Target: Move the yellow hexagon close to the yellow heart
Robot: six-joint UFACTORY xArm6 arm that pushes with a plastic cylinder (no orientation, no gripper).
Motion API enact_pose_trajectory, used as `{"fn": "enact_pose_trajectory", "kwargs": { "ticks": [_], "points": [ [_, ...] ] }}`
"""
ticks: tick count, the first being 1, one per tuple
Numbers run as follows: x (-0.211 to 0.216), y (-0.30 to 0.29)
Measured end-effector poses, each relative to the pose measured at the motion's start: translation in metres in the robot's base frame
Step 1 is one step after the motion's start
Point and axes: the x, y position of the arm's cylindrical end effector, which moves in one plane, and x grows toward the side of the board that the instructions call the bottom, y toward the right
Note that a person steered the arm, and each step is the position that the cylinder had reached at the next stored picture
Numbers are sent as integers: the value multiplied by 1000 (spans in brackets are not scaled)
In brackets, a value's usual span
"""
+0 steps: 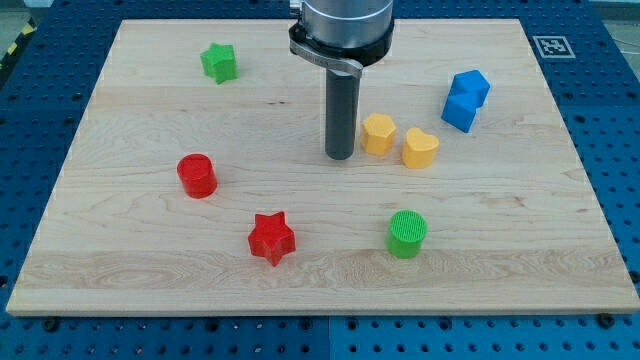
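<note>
The yellow hexagon [377, 133] lies right of the board's middle. The yellow heart [420, 148] lies just to its right and a little lower, nearly touching it. My tip [340, 157] rests on the board just left of the yellow hexagon, with a small gap between them. The rod rises straight up to the arm at the view's top.
Two blue blocks [465, 99] sit together at the upper right. A green star [218, 62] is at the upper left, a red cylinder [197, 175] at the left, a red star [271, 238] at the bottom middle, a green cylinder [407, 233] at the lower right. The wooden board [120, 260] ends at blue pegboard.
</note>
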Motion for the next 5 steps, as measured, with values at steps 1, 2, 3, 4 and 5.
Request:
{"fn": "enact_pose_trajectory", "kwargs": {
  "ticks": [1,2,3,4,5],
  "points": [
    [0,0],
    [3,0],
    [4,0],
    [21,0],
    [30,0]
  ]
}}
